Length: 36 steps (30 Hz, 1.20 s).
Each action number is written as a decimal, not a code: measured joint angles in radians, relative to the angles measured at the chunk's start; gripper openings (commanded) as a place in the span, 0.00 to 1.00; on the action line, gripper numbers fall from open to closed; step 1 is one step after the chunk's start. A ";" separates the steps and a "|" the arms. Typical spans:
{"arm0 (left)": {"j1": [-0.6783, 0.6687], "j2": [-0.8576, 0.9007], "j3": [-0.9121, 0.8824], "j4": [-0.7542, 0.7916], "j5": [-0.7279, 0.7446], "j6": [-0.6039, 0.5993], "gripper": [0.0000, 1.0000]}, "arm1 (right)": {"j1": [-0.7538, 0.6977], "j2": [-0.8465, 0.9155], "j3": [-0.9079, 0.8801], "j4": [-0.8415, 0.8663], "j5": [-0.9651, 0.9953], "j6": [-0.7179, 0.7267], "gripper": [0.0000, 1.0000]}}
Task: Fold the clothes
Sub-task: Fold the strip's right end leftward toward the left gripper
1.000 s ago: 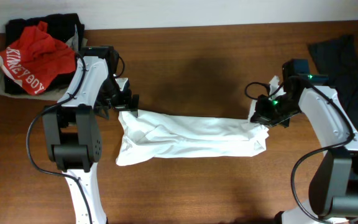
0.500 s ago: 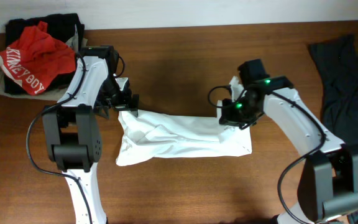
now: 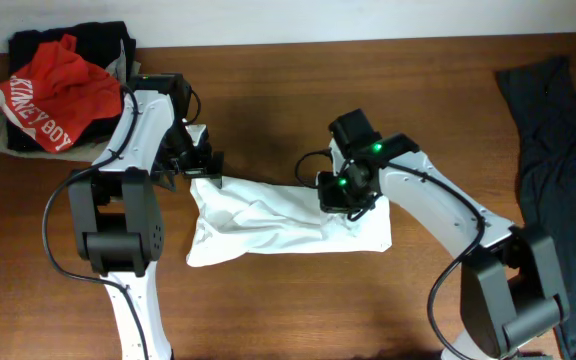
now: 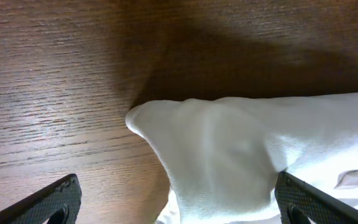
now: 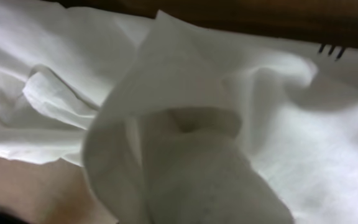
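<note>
**A:** From overhead, the white garment (image 3: 268, 225) is bunched into a long strip across the middle of the table (image 3: 288, 320). Its left end is fat and crumpled, its right end flatter.

**B:** The left gripper (image 3: 201, 165) is at the far left corner of it. Its wrist camera adds what the top view can't: both fingers (image 4: 61, 199) stand wide apart, and a rounded corner of cloth lies on the wood between them, not clamped.

**A:** The right gripper (image 3: 344, 190) is above the cloth, right of centre, with green lights glowing on the arm.

**B:** The right wrist view is mostly white fabric, one fold rising close to the lens. No fingers show there, and from above the gripper's body covers them. I can't tell whether they're apart or together.

**A:** Only the overhead shows the rest. A red shirt (image 3: 53, 95) with white lettering lies on a dark pile at the far left. A dark garment (image 3: 553, 130) lies at the right edge, well apart from the white one.
</note>
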 measured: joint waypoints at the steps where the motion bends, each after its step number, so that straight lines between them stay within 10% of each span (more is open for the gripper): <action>1: 0.000 0.000 0.000 -0.001 0.000 0.000 0.99 | 0.006 0.000 0.000 0.005 0.009 0.013 0.75; 5: 0.000 0.000 0.000 -0.002 0.000 0.000 0.99 | 0.013 0.000 0.000 0.021 0.024 0.034 0.93; 12: 0.000 0.000 0.000 -0.006 0.000 0.000 0.99 | -0.026 0.000 0.023 -0.019 0.031 0.023 0.94; 21: 0.000 0.000 0.000 -0.008 0.000 0.000 0.99 | -0.111 0.003 0.041 -0.092 0.015 -0.035 0.33; 36: 0.000 0.000 0.000 -0.008 0.003 0.000 0.99 | 0.076 0.060 -0.095 0.167 -0.126 0.039 0.29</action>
